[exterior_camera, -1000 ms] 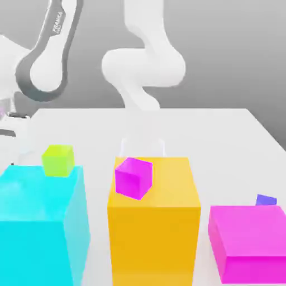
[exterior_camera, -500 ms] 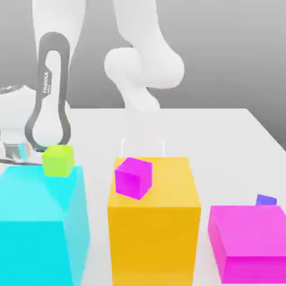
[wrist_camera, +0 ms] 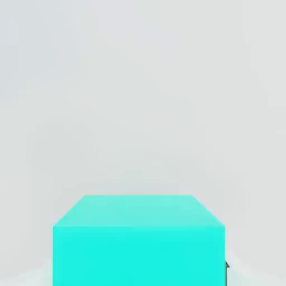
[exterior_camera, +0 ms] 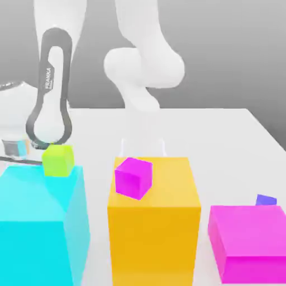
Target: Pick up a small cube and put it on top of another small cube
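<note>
The gripper is sitting fully closed on the cyan cube, at the exterior view's far left behind the big cyan block. The cube is looking light, rigid and smooth, so 2 flat opposite faces are offering the surest hold. The indigo cube is waiting well apart, behind the magenta block.

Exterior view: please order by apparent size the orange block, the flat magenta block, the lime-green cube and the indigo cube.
1. Orange block
2. Flat magenta block
3. Lime-green cube
4. Indigo cube, partly hidden and farther away, so its rank is unsure.
</note>
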Tool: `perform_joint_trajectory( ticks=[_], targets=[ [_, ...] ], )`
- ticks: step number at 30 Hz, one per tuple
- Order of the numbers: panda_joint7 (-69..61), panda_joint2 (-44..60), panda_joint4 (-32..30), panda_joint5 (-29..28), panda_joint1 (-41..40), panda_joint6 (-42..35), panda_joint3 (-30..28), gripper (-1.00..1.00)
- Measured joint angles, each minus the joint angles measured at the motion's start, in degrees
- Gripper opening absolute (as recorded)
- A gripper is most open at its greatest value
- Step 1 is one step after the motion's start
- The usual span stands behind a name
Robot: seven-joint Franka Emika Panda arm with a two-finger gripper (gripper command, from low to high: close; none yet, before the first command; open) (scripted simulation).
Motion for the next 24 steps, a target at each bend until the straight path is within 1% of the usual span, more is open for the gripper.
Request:
perform_joint_trajectory(
  ticks=[4,6,13,24],
  targets=[
    [7.4,-4.9,-1.5,-9.9,1.9,-2.8,-4.1,-1.00],
    [8.6,-5.3,-0.1,-10.7,1.2,-6.2,-5.3,-1.00],
    [1.3,-1.9,13.1,-12.4,1.6,-23.3,-3.5,-1.00],
    [-12.9,3.8,35.7,-18.5,5.2,-50.4,2.1,-1.00]
  ],
)
